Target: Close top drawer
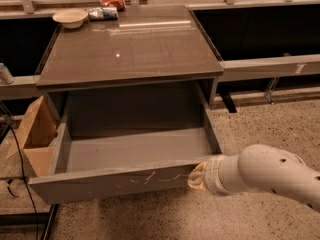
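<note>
Camera view: arm (270, 176) low R, gripper (196, 177) at top drawer (95, 185) front.

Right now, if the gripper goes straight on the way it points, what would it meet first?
The gripper points at the scratched flat front of the wide grey top drawer, at its right end. It would meet that front first; it seems to touch it, though depth is unclear.

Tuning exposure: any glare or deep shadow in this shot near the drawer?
Camera view: a small glare spot and a pale reflected streak sit on the cabinet top. The cavity behind the open top drawer is in shadow, and the drawer floor is brighter than the front panel. The claw, at the right end of the drawer front, is evenly lit.
</note>
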Robot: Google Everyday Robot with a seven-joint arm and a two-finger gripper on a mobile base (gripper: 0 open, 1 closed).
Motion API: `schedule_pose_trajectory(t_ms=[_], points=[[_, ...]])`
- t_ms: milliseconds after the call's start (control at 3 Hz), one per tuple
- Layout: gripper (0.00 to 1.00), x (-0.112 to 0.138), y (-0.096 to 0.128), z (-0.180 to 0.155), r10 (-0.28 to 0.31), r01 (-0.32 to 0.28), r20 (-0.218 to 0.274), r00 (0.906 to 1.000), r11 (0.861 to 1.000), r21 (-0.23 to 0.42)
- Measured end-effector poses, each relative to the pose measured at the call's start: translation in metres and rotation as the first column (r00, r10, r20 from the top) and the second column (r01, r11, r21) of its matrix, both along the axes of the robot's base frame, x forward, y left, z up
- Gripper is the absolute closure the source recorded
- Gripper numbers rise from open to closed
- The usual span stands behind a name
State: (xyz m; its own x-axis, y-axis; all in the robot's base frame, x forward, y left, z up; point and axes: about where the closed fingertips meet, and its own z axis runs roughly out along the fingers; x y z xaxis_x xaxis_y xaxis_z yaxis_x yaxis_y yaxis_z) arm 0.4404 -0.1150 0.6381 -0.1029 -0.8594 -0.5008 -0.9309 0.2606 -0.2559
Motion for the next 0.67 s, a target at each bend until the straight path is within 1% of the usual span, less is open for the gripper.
schedule_pose_trajectory(t_ms=[333,667], points=[[0.82,0.0007,0.0008,-0.0002,0.001,-0.001,0.002,1.0,1.0,0.0],[0.61,0.0007,0.0008,-0.0002,0.001,-0.001,0.002,1.0,1.0,0.0]])
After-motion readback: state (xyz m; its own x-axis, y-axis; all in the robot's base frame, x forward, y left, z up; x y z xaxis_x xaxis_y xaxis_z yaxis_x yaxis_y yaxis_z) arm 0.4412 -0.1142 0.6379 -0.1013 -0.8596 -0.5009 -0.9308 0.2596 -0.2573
